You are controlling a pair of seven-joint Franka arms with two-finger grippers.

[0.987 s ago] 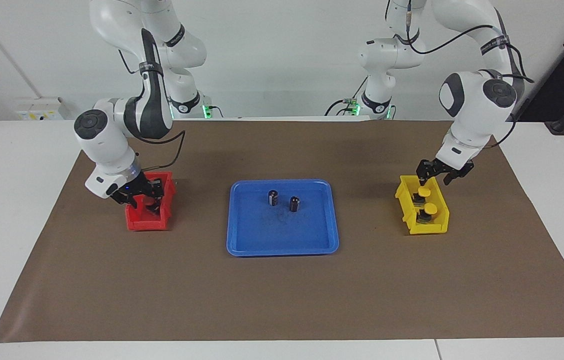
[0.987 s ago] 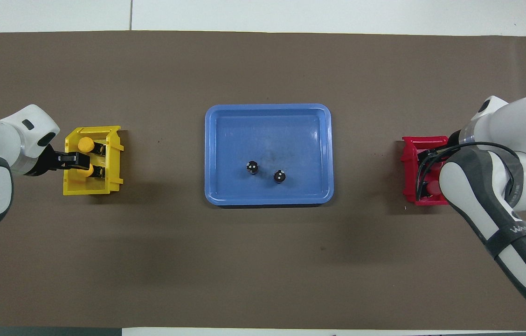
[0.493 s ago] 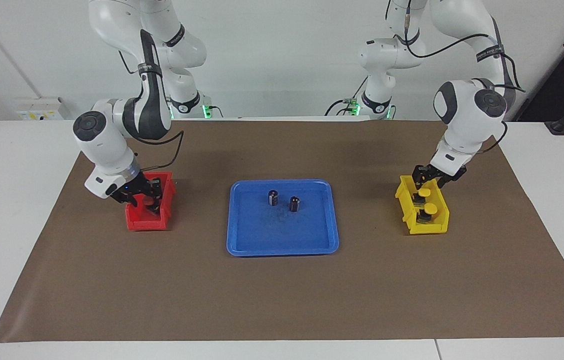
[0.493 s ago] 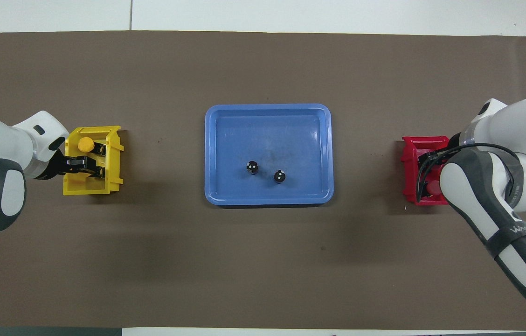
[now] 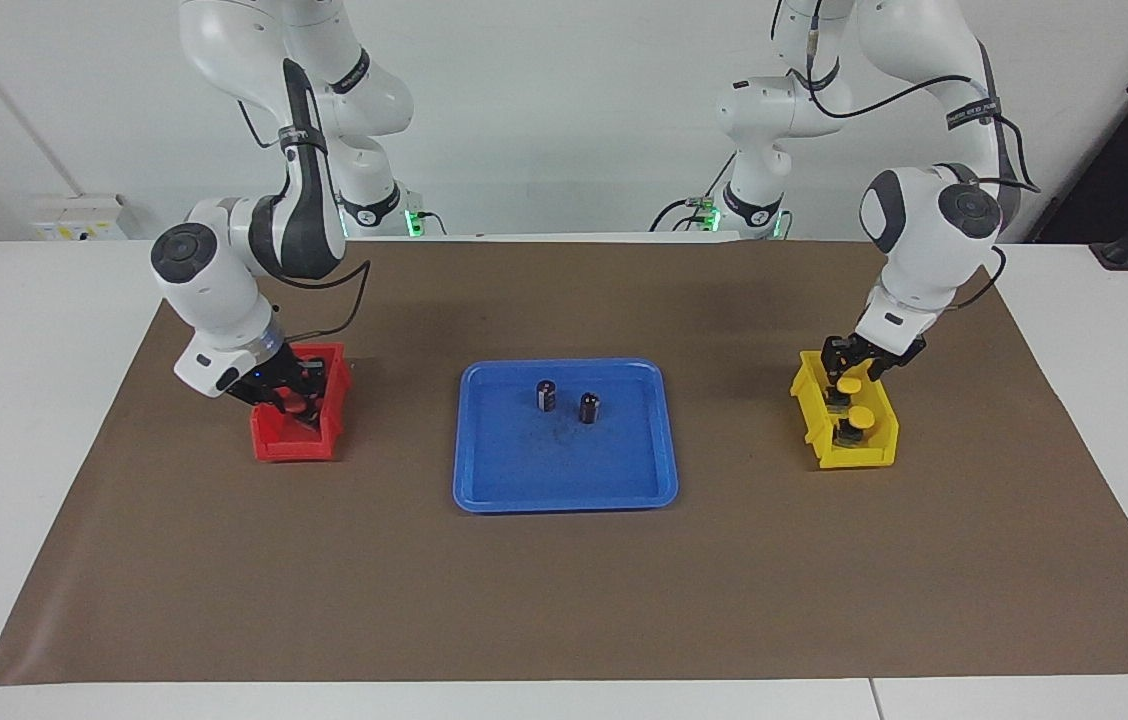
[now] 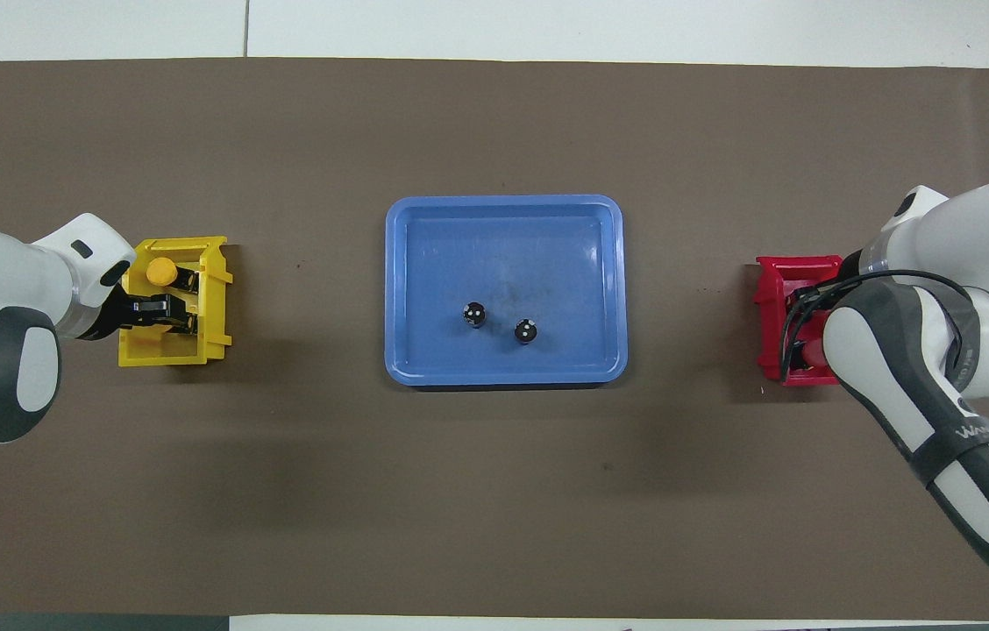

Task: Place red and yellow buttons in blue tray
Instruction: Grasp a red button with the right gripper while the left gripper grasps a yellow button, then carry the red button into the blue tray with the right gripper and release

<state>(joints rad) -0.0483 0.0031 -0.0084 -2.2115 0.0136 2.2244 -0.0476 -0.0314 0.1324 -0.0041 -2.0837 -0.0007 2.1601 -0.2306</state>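
- Brown paper (image 5: 564,580) covered the middle of the white bench (image 5: 14,400).
- The blue tray (image 5: 514,480) lay at the centre of the paper. Two dark capless cylinders (image 5: 546,395) stood upright in the part of it nearer to the robots, near each other but apart.
- A yellow bin (image 5: 849,455) sat toward the left arm's end of the bench. It held two yellow buttons: the nearer yellow button (image 5: 850,385) and the farther yellow button (image 5: 861,415), one beside the other.
- The left hand (image 5: 852,372) was lowered into the end of the yellow bin nearer to the robots, its fingers set either side of the nearer yellow button. They straddled the button but did not yet grip it.
- A red bin (image 5: 289,445) sat toward the right arm's end of the bench.
- The right hand (image 5: 292,398) was lowered into the red bin, with a red button (image 5: 296,404) at its fingertips. Its finger spacing could not be told. The second red button was hidden.
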